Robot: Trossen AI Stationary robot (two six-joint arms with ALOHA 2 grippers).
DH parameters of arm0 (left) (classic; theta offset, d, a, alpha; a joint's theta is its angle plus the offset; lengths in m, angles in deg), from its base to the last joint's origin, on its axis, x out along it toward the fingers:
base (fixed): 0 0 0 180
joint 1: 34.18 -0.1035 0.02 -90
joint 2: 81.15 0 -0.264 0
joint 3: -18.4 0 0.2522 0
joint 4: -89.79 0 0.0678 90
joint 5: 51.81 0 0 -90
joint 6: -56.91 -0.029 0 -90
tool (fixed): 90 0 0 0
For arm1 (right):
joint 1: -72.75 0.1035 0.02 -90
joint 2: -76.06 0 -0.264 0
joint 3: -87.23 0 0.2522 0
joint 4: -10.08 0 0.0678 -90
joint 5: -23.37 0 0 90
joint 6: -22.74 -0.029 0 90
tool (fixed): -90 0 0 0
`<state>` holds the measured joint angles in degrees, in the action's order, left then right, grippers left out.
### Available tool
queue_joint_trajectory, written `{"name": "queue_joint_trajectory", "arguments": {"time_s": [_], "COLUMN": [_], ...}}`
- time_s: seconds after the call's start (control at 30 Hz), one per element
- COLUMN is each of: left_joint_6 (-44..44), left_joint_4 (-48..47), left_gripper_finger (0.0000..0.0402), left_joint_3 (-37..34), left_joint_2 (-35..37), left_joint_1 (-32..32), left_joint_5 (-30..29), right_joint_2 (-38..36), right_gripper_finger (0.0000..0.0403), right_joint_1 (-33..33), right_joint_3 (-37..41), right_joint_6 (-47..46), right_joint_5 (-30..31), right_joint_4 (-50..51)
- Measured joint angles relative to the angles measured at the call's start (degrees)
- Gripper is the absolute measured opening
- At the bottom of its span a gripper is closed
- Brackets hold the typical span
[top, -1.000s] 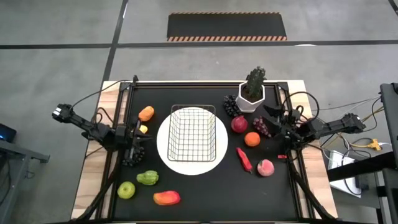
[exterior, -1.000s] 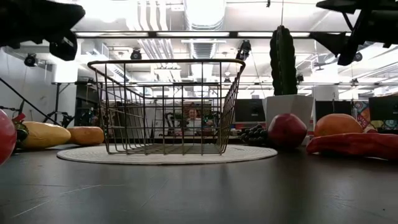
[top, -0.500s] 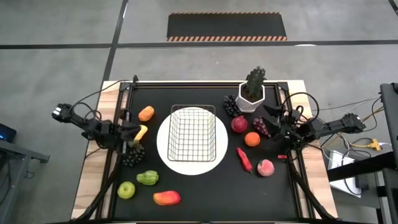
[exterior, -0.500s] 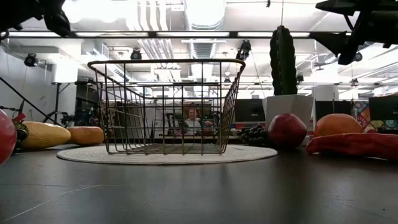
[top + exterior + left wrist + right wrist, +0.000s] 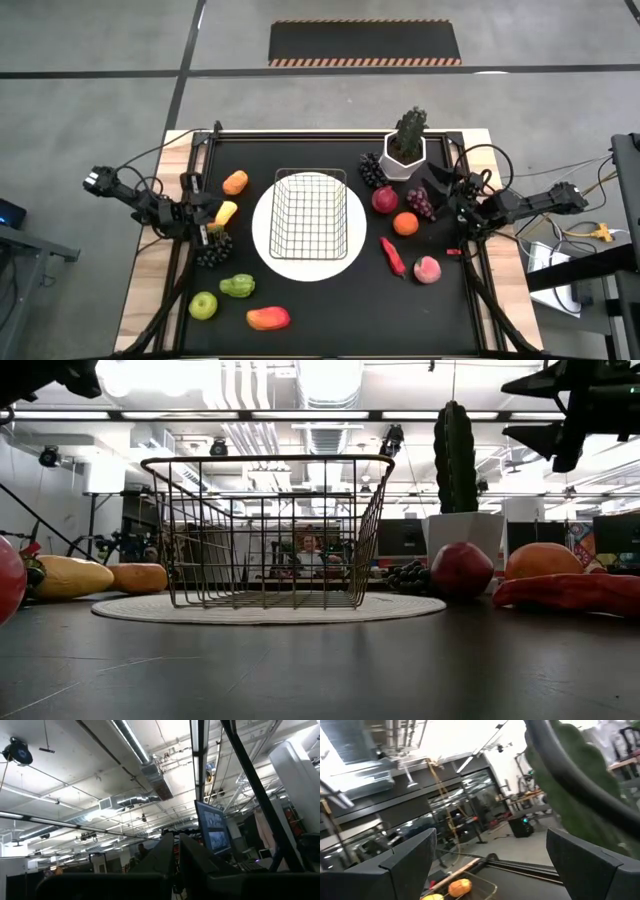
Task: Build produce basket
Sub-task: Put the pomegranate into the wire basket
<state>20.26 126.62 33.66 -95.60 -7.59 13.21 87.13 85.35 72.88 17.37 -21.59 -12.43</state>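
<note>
Yellow produce (image 5: 226, 212) uncovered, left gripper (image 5: 197, 210) farther toward table edge than before.

Basket (image 5: 311, 213): dark wire mesh, rectangular, upright, empty, at desk centre. Produce scattered around it: mango (image 5: 267, 318), green apple (image 5: 204, 305), green pepper (image 5: 237, 286), chili (image 5: 393, 256), peach (image 5: 427, 269).

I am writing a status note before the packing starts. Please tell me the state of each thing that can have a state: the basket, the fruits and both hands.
basket: upright on the white plate, empty
produce: all outside the basket, lying on the table
potted plant: upright
left hand: shut, holding nothing, by the table's left edge
right hand: open, holding nothing, above the red grapes
</note>
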Motion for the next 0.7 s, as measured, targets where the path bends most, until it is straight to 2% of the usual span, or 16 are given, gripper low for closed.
{"name": "queue_joint_trajectory", "arguments": {"time_s": [0.17,0.27,0.33,0.5,0.6,0.7], "left_joint_6": [-0.24,-0.23,-0.17,0.08,0.12,0.12], "left_joint_4": [-0.02,-0.05,-0.07,-0.04,-0.04,-0.05], "left_gripper_finger": [0.0011,0.0011,0.0011,0.0011,0.0011,0.0011], "left_joint_3": [0.00,0.00,0.00,0.00,0.00,0.00], "left_joint_2": [-0.03,-0.01,-0.07,-0.08,-0.05,-0.05], "left_joint_1": [0.00,0.00,0.00,0.00,0.00,0.00], "left_joint_5": [0.00,0.00,0.00,0.02,0.02,0.02], "right_joint_2": [0.00,1.63,4.06,13.56,19.17,23.78], "right_gripper_finger": [0.0359,0.0359,0.0358,0.0344,0.0336,0.0332], "right_joint_1": [0.00,-0.01,0.00,0.00,0.00,0.00], "right_joint_3": [-0.06,-0.50,-1.23,-6.07,-11.81,-19.01], "right_joint_6": [-2.01,-6.48,-8.88,-10.37,-6.69,-4.20], "right_joint_5": [0.00,-3.98,-6.33,-6.49,-8.00,-8.68], "right_joint_4": [0.06,0.85,0.98,1.41,6.77,19.12]}}
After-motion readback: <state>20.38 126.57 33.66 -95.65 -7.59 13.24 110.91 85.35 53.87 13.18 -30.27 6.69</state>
